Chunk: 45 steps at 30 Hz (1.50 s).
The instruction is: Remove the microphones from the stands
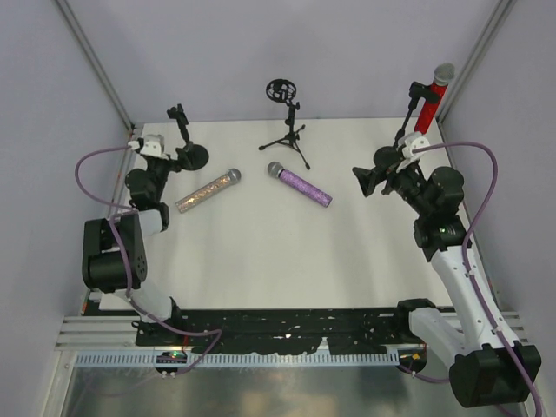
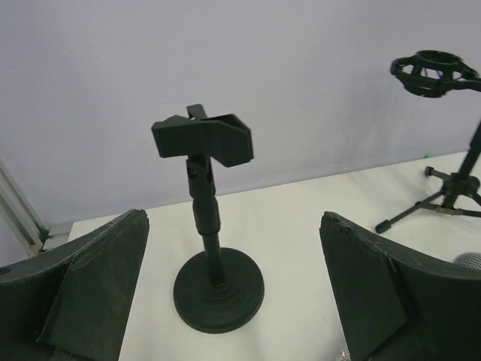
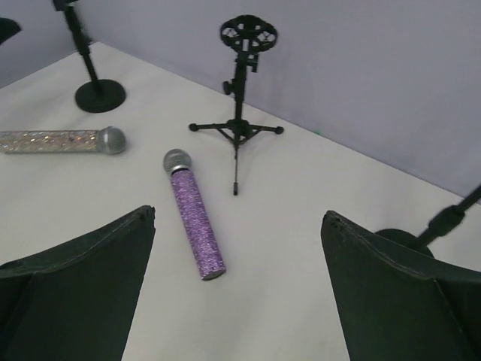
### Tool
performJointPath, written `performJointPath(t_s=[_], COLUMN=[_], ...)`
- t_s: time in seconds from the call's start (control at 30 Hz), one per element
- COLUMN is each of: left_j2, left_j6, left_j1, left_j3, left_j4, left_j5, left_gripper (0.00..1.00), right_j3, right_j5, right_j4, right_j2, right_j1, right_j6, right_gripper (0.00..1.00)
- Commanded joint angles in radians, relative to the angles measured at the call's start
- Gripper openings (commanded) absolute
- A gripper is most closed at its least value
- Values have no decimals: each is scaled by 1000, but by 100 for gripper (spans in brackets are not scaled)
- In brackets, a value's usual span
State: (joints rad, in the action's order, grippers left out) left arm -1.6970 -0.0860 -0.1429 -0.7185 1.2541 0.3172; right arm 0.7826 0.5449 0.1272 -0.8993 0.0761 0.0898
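Observation:
A red microphone [image 1: 429, 106] with a grey head sits upright in the clip of a black stand [image 1: 418, 89] at the back right. My right gripper [image 1: 368, 181] hangs open in front of that stand's foot, nothing between its fingers [image 3: 75, 286]. At the back left stands a round-based stand [image 1: 188, 157] with an empty clip [image 2: 203, 139]. My left gripper [image 2: 233, 301] is open just short of its base [image 2: 219, 289], holding nothing. A gold glitter microphone [image 1: 208, 190] lies on the table beside it.
A purple glitter microphone [image 1: 300, 184] lies mid-table, also seen in the right wrist view [image 3: 194, 218]. A tripod stand [image 1: 287, 130] with an empty shock mount [image 3: 248, 34] stands at the back centre. Grey walls close in the table's back and sides.

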Motion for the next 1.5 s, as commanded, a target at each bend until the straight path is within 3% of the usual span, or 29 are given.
performJointPath(t_s=[0.0,0.23,0.3,0.4,0.5,0.73,0.97,1.47], left_j2=[176,381,402,402,399,438,510,502], left_j6=[83,279,333,368,425,477,479,500], left_j1=[-4,5,19,61,104,204,224,238], left_j3=[1,-157,-250,-367,-429,-407,-336,-309], left_j4=[-196,-926,-1217,-1528,-1706,-1796,-1764,-1797], left_j5=[175,482,534,521,513,362,445,513], left_gripper=[100,100,100,100,100,100,100,100], right_j3=[38,165,213,289,403,618,679,934], right_j5=[-331,-370,-356,-387,-473,-504,-402,-448], right_j4=[71,-37,-61,-64,-72,-112,-42,-26], right_j2=[28,-3,-22,-56,-131,-337,-477,-771], right_j1=[-13,-111,-157,-211,-249,-282,-311,-309], right_j6=[-10,-44,-82,-119,-127,-137,-177,-168], right_gripper=[95,95,95,95,95,95,95,95])
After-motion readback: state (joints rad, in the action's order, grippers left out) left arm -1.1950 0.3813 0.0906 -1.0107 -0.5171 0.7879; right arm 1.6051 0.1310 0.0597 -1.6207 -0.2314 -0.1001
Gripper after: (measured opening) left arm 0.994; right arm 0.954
